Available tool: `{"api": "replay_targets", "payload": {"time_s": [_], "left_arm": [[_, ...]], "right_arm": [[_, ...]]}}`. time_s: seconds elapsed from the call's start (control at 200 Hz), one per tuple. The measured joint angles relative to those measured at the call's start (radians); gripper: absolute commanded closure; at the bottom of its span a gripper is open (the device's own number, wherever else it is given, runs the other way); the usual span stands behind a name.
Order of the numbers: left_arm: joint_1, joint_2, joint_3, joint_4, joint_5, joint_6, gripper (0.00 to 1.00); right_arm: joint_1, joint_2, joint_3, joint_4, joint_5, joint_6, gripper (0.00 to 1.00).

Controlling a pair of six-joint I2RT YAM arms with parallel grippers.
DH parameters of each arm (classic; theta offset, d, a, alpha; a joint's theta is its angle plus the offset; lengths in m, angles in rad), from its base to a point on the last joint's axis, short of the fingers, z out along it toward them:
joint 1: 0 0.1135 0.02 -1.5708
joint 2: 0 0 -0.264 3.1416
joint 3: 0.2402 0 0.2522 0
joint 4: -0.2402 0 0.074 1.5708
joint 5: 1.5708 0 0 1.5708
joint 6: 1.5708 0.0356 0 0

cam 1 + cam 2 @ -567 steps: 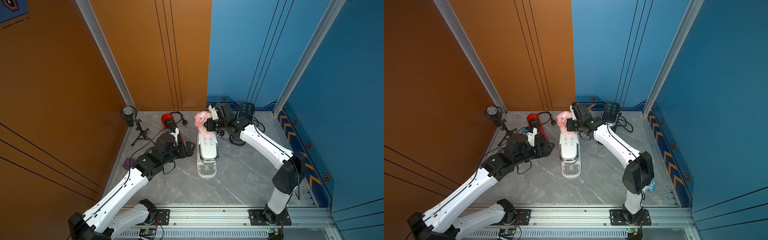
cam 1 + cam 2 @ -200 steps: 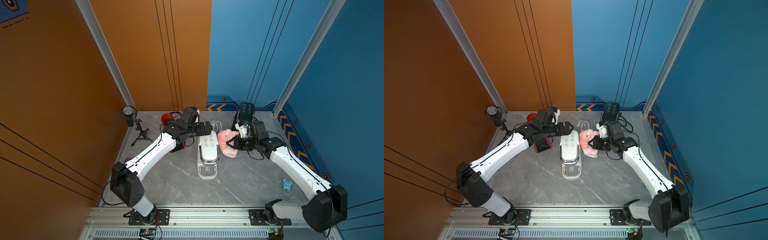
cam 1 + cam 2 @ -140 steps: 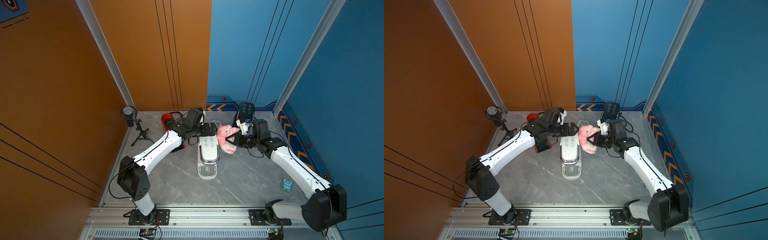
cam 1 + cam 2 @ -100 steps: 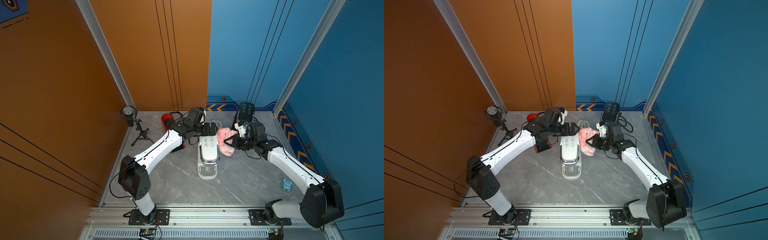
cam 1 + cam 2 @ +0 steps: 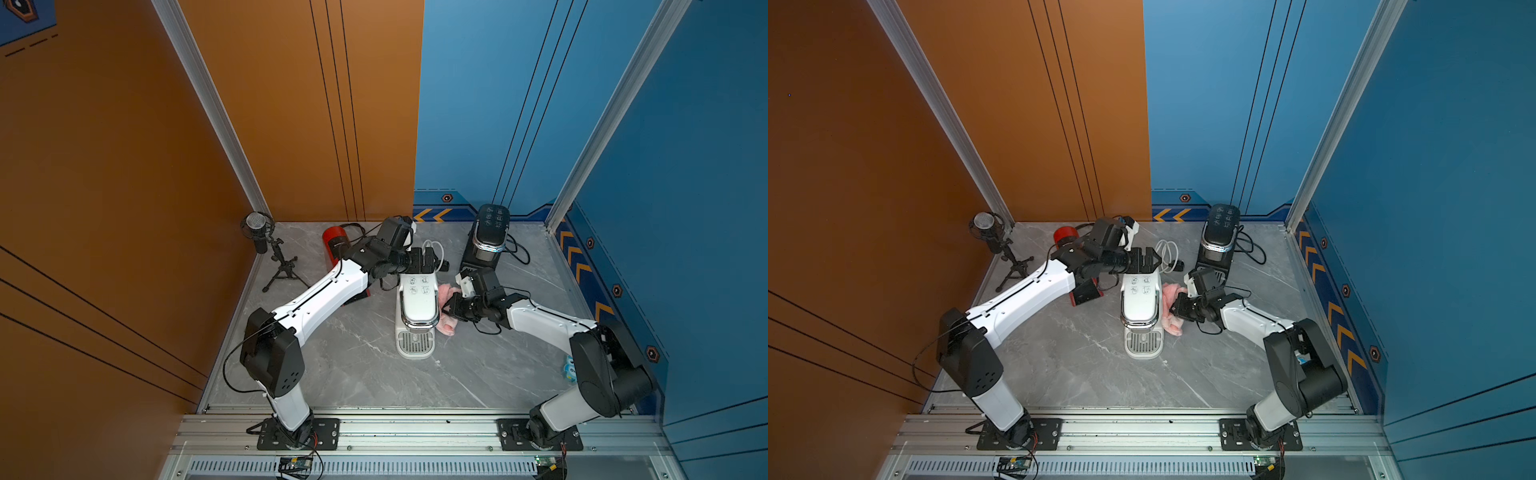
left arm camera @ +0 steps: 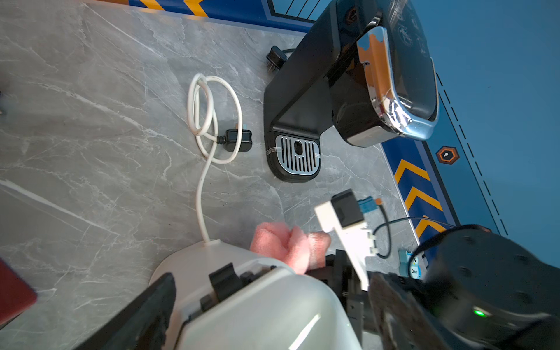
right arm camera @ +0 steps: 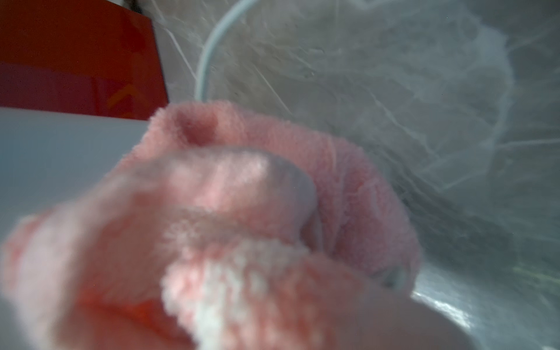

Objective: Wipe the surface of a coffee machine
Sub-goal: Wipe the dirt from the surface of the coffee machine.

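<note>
1. Coffee machine point(image 5: 417, 303): white, upright near the middle of the desk point(image 5: 357, 374), drip tray toward my bases.
2. Cloth point(image 5: 447, 291): pink and bunched, lying against the machine's side that faces my right arm. Its lower end trails toward the desk.
3. Right end effector point(image 5: 450, 309): clamped almost closed on the cloth, just beside that side wall.
4. Left end effector point(image 5: 1148, 259): jaws spread fully, astride the rear of the machine's top and holding nothing. I judge it is there to steady the machine; firm contact cannot be confirmed.
5. Progress: I judge wiping is under way on one side wall. The button top, front and far side show no sign either way, so I count them as unverified.
6. Obscured: the right wrist view is blurred and nearly filled by cloth, with my fingers buried in it. The side facing my left arm shows in no view.
7. Surroundings: black coffee machine point(image 5: 490, 232) behind, white cord point(image 6: 209, 121), red appliance point(image 5: 334, 245), microphone point(image 5: 257, 226).
</note>
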Motion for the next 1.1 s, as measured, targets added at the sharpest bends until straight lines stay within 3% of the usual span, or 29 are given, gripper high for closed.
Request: {"api": "replay_targets", "payload": {"time_s": [0.095,0.28,0.515,0.791,1.096], "left_arm": [[-0.001,-0.012,-0.021,0.009,0.0,0.008,0.0],[-0.004,-0.035,-0.041,0.008,0.008,0.023,0.0],[-0.029,-0.035,-0.04,0.01,0.024,0.06,0.0],[-0.034,-0.013,-0.027,0.011,0.072,0.087,0.0],[-0.038,0.013,-0.011,0.015,0.082,0.101,0.01]], "right_arm": [[0.021,0.068,-0.022,0.039,0.031,0.0,1.0],[0.048,0.042,-0.021,0.034,0.087,-0.001,1.0],[0.052,-0.152,0.079,-0.15,0.126,-0.035,1.0],[0.032,-0.291,0.161,-0.212,0.136,-0.053,1.0],[0.028,-0.207,0.064,-0.122,0.144,-0.037,1.0]]}}
